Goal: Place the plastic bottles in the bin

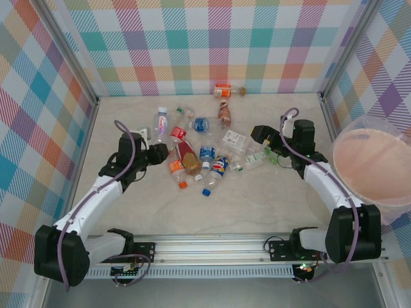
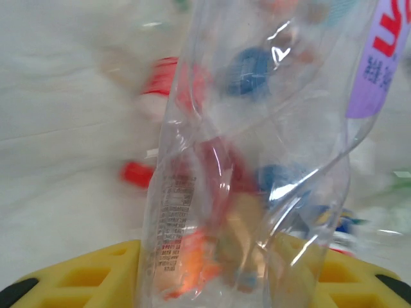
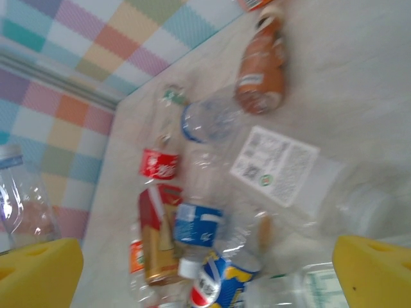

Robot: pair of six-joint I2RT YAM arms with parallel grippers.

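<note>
About a dozen plastic bottles [image 1: 188,157], one bin [image 1: 372,163]

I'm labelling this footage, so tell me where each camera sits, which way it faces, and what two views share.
Top external: above and behind the bases, looking down at table and bin; left gripper, right gripper and arms show.
Left wrist: on that wrist, facing a crushed clear bottle clamped between its yellow fingers.
Right wrist: on that wrist, facing the bottle pile; its open fingers at bottom corners.
Shared: top external and right wrist show the brown bottle.
</note>
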